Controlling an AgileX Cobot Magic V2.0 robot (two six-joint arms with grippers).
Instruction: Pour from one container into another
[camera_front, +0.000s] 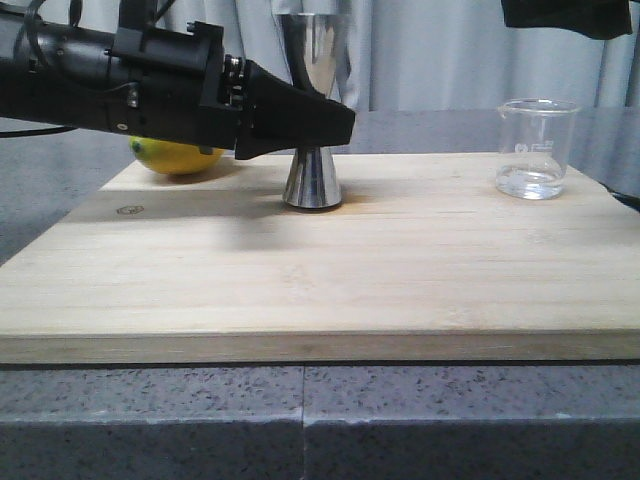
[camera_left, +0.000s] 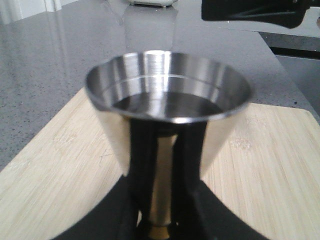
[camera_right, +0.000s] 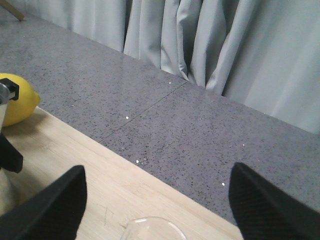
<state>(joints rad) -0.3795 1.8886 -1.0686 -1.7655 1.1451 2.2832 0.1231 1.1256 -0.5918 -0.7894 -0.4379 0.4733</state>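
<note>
The steel hourglass jigger stands upright on the wooden board, left of centre. My left gripper reaches in from the left and is shut on its narrow waist. In the left wrist view the black fingers flank the gold band under the jigger's wide upper cup. The clear glass beaker stands at the board's back right with a little clear liquid in it. My right gripper hangs above it, open. Only the beaker's rim shows between the wide-apart fingers.
A yellow lemon lies at the board's back left, behind my left arm, and shows again as the lemon in the right wrist view. Grey speckled counter surrounds the board. Pale curtains hang behind.
</note>
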